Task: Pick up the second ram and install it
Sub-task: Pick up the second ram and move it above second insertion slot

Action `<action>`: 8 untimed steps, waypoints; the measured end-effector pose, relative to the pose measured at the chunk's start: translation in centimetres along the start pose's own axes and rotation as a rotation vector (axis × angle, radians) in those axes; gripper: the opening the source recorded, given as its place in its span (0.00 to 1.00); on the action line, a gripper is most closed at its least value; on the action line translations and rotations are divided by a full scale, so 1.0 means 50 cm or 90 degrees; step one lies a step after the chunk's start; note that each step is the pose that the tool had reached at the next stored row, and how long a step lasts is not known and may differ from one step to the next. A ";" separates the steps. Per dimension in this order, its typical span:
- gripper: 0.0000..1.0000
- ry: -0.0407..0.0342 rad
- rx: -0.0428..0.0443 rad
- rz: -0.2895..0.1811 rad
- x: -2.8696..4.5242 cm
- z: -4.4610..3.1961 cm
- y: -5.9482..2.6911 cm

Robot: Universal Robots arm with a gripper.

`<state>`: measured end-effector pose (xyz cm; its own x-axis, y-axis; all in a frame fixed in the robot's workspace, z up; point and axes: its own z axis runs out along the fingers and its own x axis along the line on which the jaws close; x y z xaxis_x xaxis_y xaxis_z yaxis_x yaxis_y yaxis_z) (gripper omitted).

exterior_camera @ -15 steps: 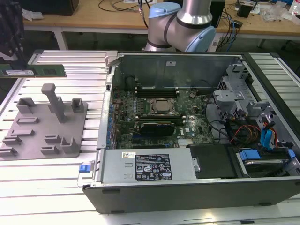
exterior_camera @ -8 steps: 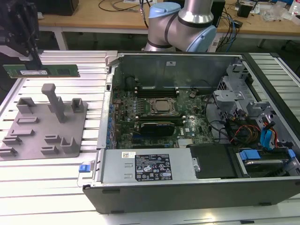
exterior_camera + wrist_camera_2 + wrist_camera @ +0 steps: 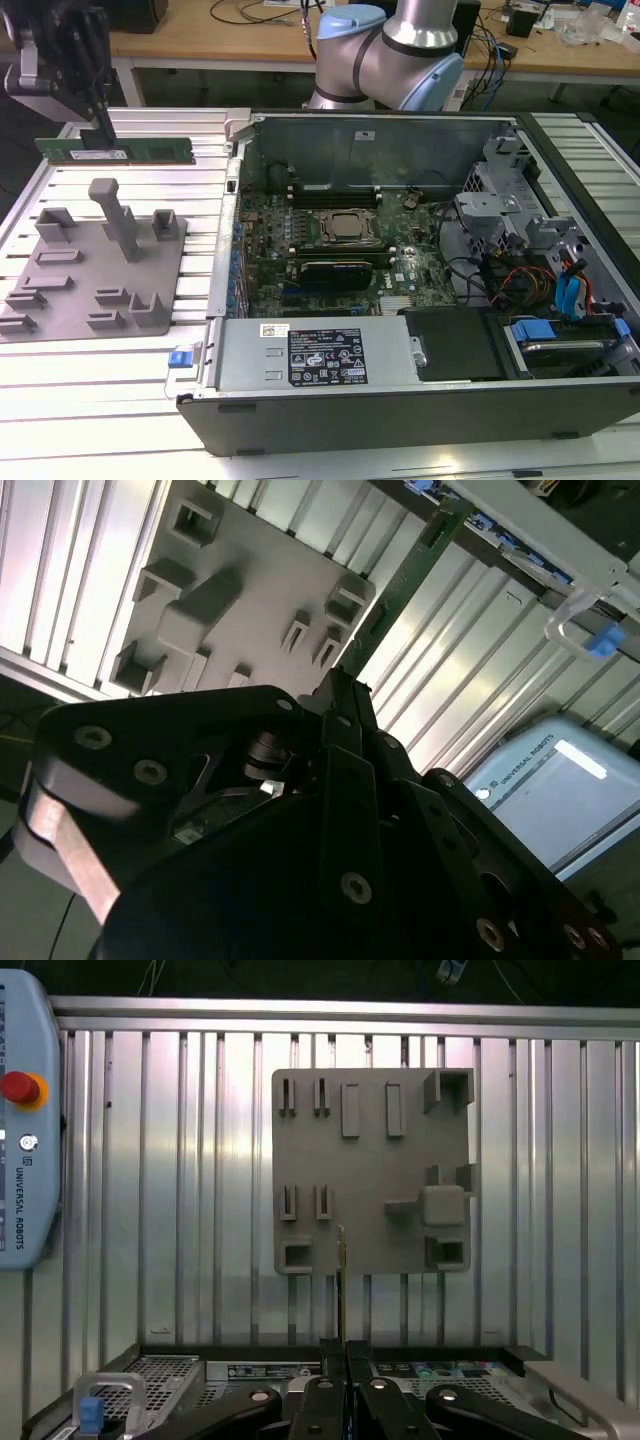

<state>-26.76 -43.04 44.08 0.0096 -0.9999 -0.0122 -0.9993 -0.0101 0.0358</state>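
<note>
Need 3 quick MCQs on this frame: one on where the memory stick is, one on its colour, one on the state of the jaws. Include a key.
1. Where is the memory stick?
A. Plugged into a slot
B. Outside the computer case, on the exterior view's left
C. Lying on the floor

2. What colour is the stick's board?
A. Green
B. Black
C. Silver

3. What state are the jaws of the gripper in?
A. Open and empty
B. Shut on the stick
C. Shut on a cable

Key:
1 B: in the exterior view the stick hangs beyond the case's side wall, near the grey plate.
2 A: the board shows green in the exterior view and the second wrist view.
3 B: the jaws pinch the stick's top edge and it hangs upright from them.
</note>
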 end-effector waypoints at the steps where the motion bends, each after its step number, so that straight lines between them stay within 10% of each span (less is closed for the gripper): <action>1: 0.09 0.0000 0.0000 0.000 0.000 0.000 -0.005; 8: 0.09 0.0000 0.0000 0.000 0.001 -0.002 -0.063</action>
<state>-23.60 -43.04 44.08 0.0097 -0.9999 -0.0121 -0.9993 -0.0101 0.0358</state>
